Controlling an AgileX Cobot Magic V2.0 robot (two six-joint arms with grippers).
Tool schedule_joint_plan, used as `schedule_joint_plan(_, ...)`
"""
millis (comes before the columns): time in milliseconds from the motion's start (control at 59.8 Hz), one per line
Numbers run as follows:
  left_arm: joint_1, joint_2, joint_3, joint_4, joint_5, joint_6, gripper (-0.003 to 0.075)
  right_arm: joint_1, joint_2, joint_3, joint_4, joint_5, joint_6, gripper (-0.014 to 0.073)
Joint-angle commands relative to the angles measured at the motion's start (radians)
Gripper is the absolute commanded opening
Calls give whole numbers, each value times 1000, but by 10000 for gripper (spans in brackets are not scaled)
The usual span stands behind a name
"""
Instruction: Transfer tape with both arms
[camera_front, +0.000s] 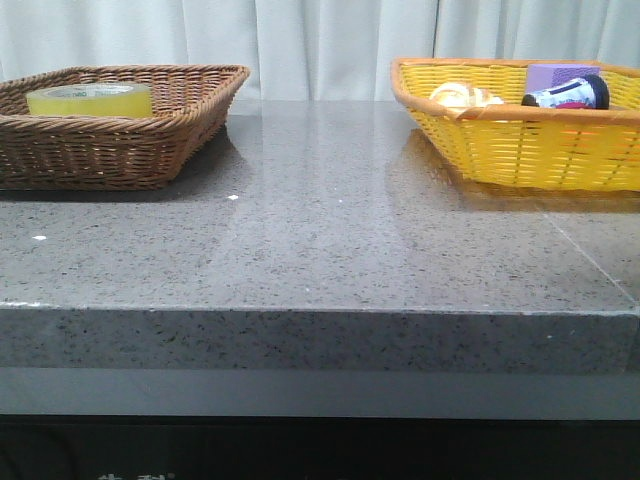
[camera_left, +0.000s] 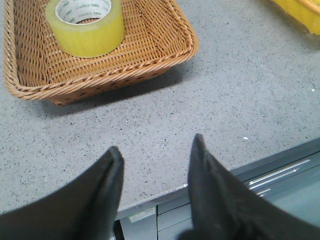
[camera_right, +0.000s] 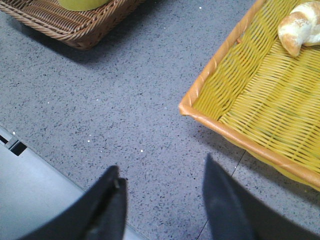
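The tape (camera_left: 85, 26) lies flat, core axis upright, inside the brown wicker basket (camera_left: 150, 60), toward the basket's far end as the left wrist view shows it. Nothing else is seen in that basket.

Handling, as a judgement: the roll is rigid, moderately light and not fragile. Its outer face is smooth, glossy film and likely slippery, and the curved wall gives flat pads only narrow contact. Two holds look workable: across the outer diameter, or one finger inside the white core (camera_left: 83, 11) and one outside, pinching the wall. The wall pinch leaves most of the rim free for the second arm at handover. The basket walls stand close beside the roll, so a descent from above is the clear approach.

Left gripper (camera_left: 155, 150): fingers spread, holding nothing, over bare countertop (camera_left: 240, 85) near the table edge, well apart from the brown wicker basket. Right gripper (camera_right: 162, 180): likewise spread and empty, near the corner of the yellow basket (camera_right: 210, 107).

Limits of view:
- Neither arm appears in the front view.
- In the front view the basket wall hides the lower part of the roll; in the right wrist view only a sliver of the roll shows.
- The core lettering is too small to read.
- The yellow basket holds a bread roll (camera_right: 300, 25), a purple block (camera_front: 562, 75) and a black-capped tube (camera_front: 570, 95), all partly hidden by its rim.
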Motion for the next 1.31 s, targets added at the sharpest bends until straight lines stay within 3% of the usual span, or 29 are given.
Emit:
schedule_joint_plan(0, -9, 0, -25, 2, -93, -12, 193, -7, -3, -25, 7, -56, -3, 169)
schedule_joint_plan(167, -9, 0, -25, 2, -128, -12, 9, -7, -3, -25, 7, -56, -3, -72)
schedule_joint_plan(201, -9, 0, -25, 2, -138, -12, -22, -7, -3, -25, 7, -56, -3, -65)
schedule_joint_plan(770, -9, -18, -3, -16, -161, -12, -20, -7, -3, -25, 8, -56, -3, -69)
schedule_joint_plan(920, 72, -97, 82, -27, -208, -12, -20, -7, -3, -25, 9, -57, -3, -69)
schedule_joint_plan(1037, 160, -203, 204, 2, -311, -12, -20, -7, -3, -25, 9, -57, -3, -69)
schedule_joint_plan(1288, 323, -442, 542, -71, -671, -12, -20, -7, -3, -25, 11, -57, -3, -69)
